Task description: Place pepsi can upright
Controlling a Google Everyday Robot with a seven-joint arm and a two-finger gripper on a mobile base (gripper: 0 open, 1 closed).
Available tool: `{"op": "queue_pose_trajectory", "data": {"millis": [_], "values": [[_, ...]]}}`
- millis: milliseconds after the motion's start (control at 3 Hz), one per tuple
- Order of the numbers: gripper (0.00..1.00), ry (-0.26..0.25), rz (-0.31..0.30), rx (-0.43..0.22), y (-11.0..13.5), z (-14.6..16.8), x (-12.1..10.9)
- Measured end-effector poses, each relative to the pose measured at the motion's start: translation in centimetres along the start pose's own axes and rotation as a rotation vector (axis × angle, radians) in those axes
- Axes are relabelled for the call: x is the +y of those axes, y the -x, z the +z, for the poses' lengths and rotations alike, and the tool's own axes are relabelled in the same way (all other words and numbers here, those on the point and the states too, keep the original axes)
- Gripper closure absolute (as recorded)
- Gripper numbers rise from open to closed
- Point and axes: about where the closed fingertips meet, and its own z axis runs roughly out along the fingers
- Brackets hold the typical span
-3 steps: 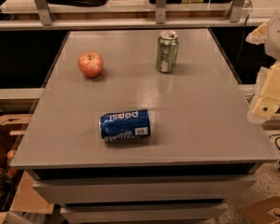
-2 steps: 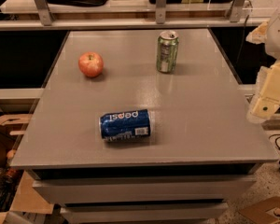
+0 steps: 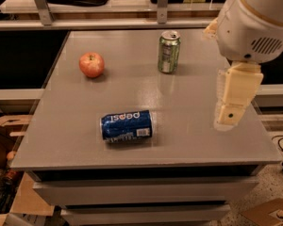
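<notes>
Grey table (image 3: 56,140) w/ drawers (image 3: 132,192) below, shelf (image 3: 108,25) behind, cardboard (image 3: 269,214) on speckled floor (image 3: 273,180)

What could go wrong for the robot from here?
The blue aluminium pepsi can lies on its side on the grey table, so a nudge might roll it toward the near edge. The cream claw hangs over the table's right side, apart from it; moving in, it might clip the upright green can.

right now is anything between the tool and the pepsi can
Nothing visible. The tool hangs over the right of the table; the pepsi can lies on its side further left, only bare surface between. The apple and green can sit farther back.
</notes>
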Motion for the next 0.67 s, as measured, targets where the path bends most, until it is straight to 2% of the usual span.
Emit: {"op": "queue_pose_trajectory", "data": {"millis": [667], "values": [[0.00, -0.039, 0.004, -0.024, 0.36, -1.10, -0.03]]}}
